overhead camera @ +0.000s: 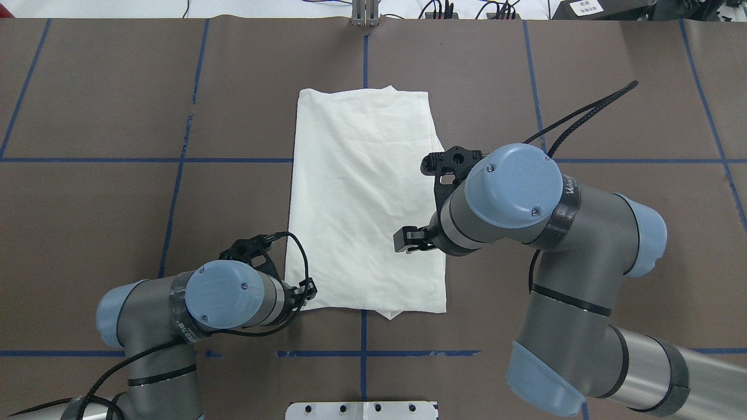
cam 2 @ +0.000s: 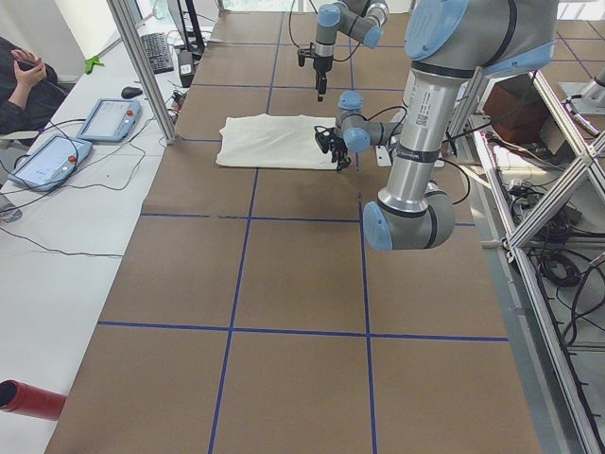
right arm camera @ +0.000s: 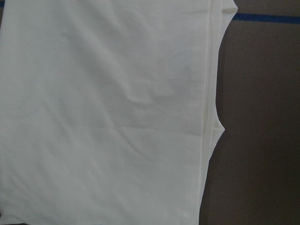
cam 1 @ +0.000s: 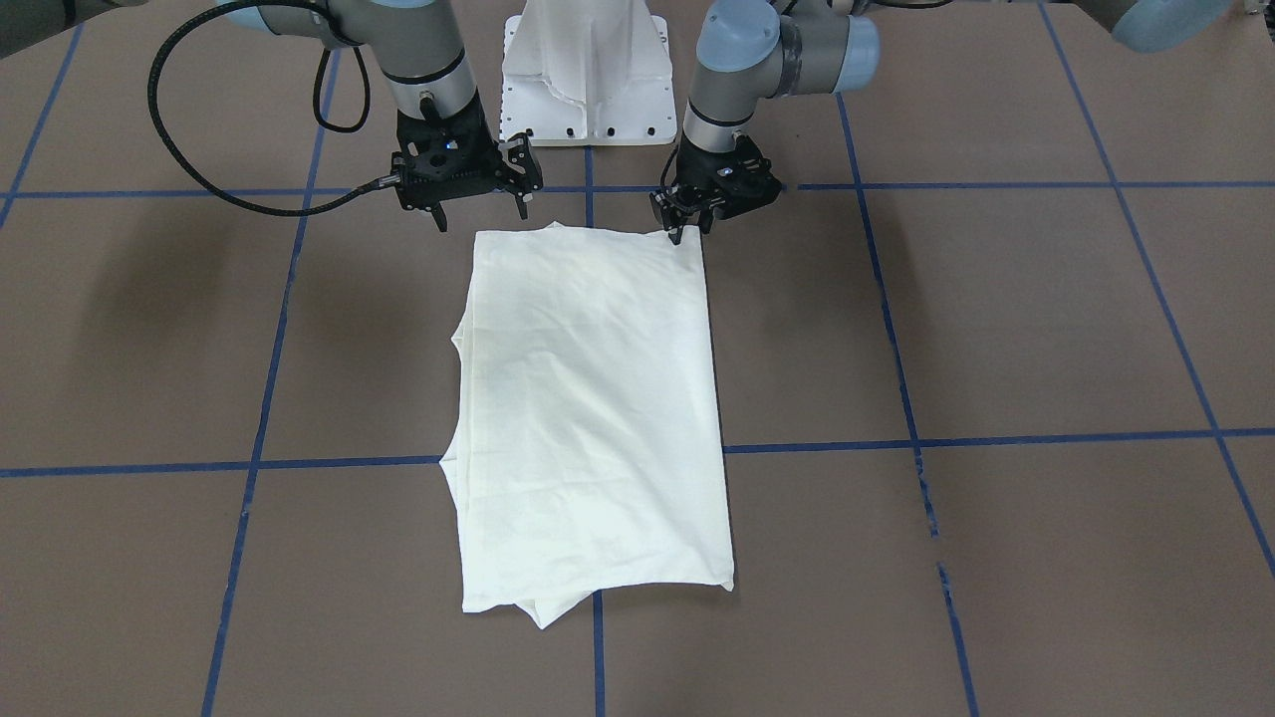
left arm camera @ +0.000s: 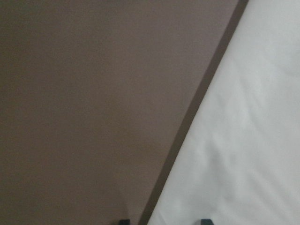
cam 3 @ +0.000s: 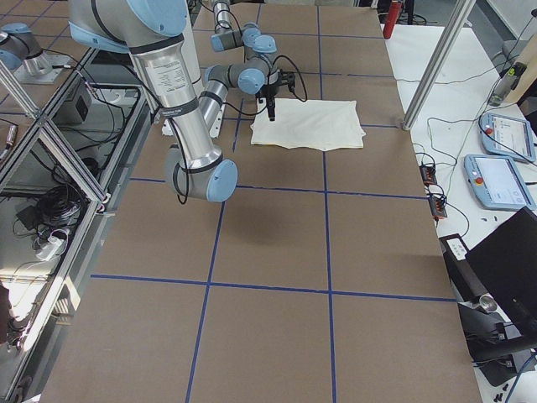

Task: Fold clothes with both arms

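The cream T-shirt [cam 1: 588, 398] lies flat on the brown tabletop [cam 1: 996, 329], in the middle of its blue tape grid. It is folded into a long rectangle that runs from the robot's side to the far side. Only plain cream cloth faces up, and we see no print. On the right edge a lower layer bulges out a little, and a small corner of cloth pokes out past the far edge.

The left pincer [cam 1: 685, 227] sits low at the shirt's near left corner. In the left wrist view its two fingertips [left arm camera: 204, 221] stand apart, so it is open and grips nothing. The shirt's left edge runs between them there. We cannot tell whether the tips touch the cloth.

The right pincer [cam 1: 480, 211] hangs above the near right part of the shirt, clear of the cloth. Its jaws are spread wide and hold nothing. Its wrist camera looks straight down on the smooth cloth and the right hem.

The white pedestal base [cam 1: 588, 100] stands just beyond the shirt's near edge, between the two arms.
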